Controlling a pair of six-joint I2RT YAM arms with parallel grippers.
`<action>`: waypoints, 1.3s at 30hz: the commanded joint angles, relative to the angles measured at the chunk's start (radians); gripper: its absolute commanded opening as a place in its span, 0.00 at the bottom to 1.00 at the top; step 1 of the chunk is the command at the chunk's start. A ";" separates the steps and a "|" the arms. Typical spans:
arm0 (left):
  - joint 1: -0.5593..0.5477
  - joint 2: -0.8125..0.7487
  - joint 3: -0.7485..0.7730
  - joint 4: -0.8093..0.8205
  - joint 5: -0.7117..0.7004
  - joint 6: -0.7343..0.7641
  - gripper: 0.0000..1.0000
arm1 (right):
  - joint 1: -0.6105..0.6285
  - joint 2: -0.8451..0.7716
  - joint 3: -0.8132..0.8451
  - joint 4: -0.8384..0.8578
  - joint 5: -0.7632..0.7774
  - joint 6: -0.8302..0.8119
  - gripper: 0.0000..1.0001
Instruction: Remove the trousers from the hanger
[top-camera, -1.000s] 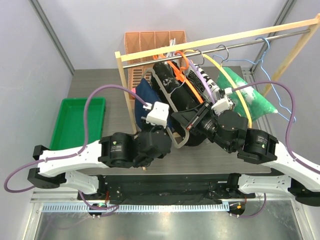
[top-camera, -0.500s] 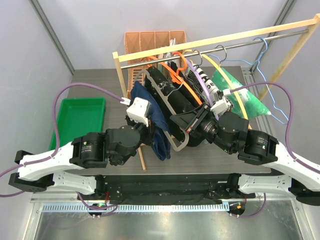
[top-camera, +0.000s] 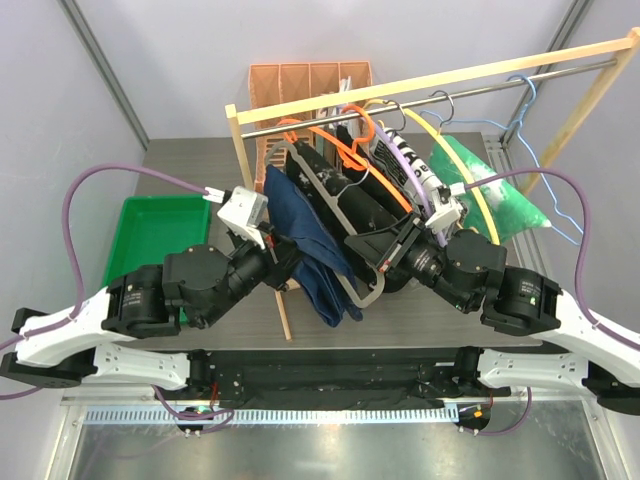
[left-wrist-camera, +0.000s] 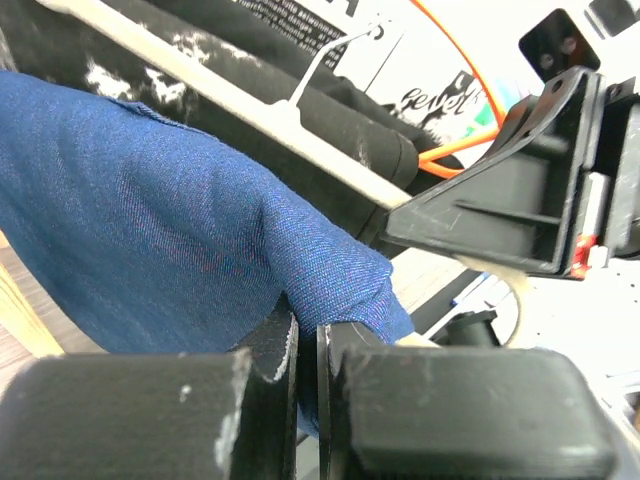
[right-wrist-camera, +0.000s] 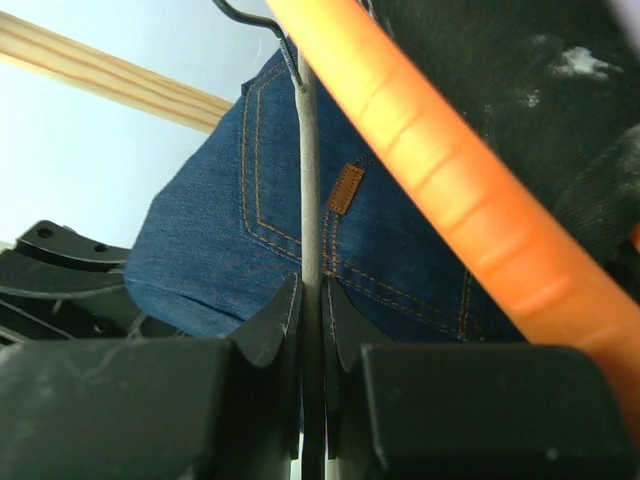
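Clamped shut in the left pincer (left-wrist-camera: 308, 345): a fold of the plain navy blue cloth trousers (top-camera: 312, 255), draped over the pale grey plastic hanger (right-wrist-camera: 309, 170), long axis slanting down toward the near worktop (top-camera: 185, 170) edge, lying just right of that pincer. Closed on the hanger's thin bar from the other side: the right pincer (right-wrist-camera: 310, 300), hence probably a leftward pull. Hidden: how much cloth lies over the bar.

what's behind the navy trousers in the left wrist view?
A pale hanger bar, then black speckled cloth and white lettered cloth. The navy trousers cover whatever lies lower down.
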 joint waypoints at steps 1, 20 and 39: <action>0.001 -0.010 0.054 0.172 0.043 0.006 0.00 | 0.000 -0.006 -0.015 0.003 0.074 -0.158 0.01; 0.001 0.016 0.260 0.186 0.212 0.033 0.00 | 0.000 -0.023 0.057 0.121 0.142 -0.468 0.01; 0.001 -0.101 0.379 0.186 0.292 0.040 0.00 | 0.000 -0.044 0.094 0.069 -0.022 -0.619 0.01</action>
